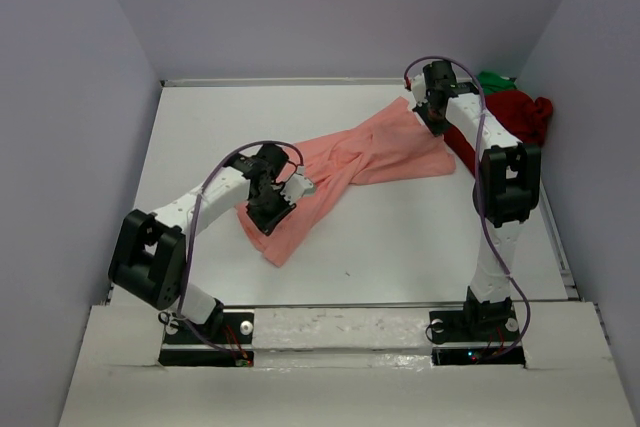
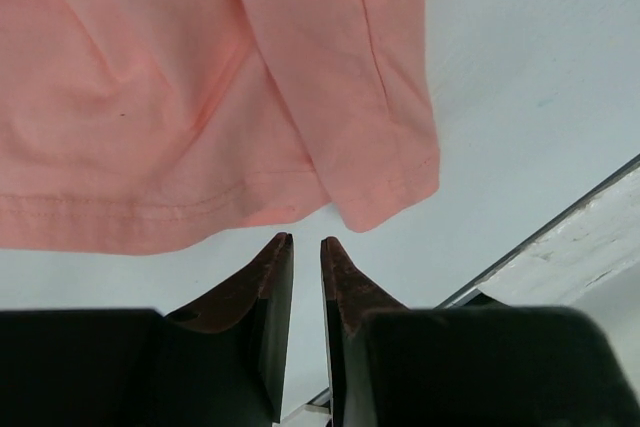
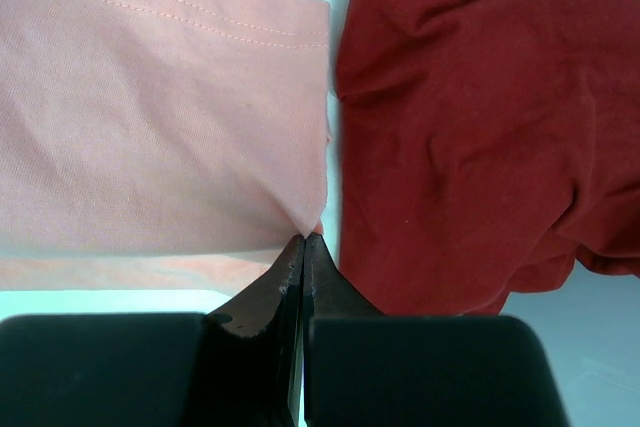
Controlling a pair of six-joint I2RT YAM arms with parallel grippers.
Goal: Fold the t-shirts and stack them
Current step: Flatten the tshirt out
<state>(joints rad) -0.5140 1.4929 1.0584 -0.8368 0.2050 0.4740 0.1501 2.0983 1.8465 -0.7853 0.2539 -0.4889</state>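
Pale lavender-grey walls [image 1: 60, 97] close in a flat white table [image 1: 400, 237] on three sides. Two white-and-black robot arms are bolted to the near edge. The left arm [image 1: 160, 247] bends inward over the left-middle of the table. The right arm [image 1: 495, 207] reaches straight up the right side toward the far corner.

The largest cloth is a soft salmon-pink t-shirt [image 1: 350, 162]. It lies pulled out in a long diagonal band, running from near the left arm's wrist up to the far right. Its lower end is bunched and folded over itself, and its upper end is spread out wide.

A crumpled dark red t-shirt [image 1: 520, 112] sits in the far right corner, just beside the upper end of the pink one. In the right wrist view a thin strip of bare table separates them. Behind the red one, against the back wall, a small crumple of bright green t-shirt [image 1: 495, 79] shows.

The right gripper [image 3: 303, 239] is clenched. Its dark fingers are pressed together on a corner of the salmon-pink t-shirt, which narrows to a point at the tips.

The left gripper [image 2: 305, 240] has a slim gap between its fingers, and white table is visible through it. It holds nothing, and the stitched hem of the pink shirt lies just beyond its tips.
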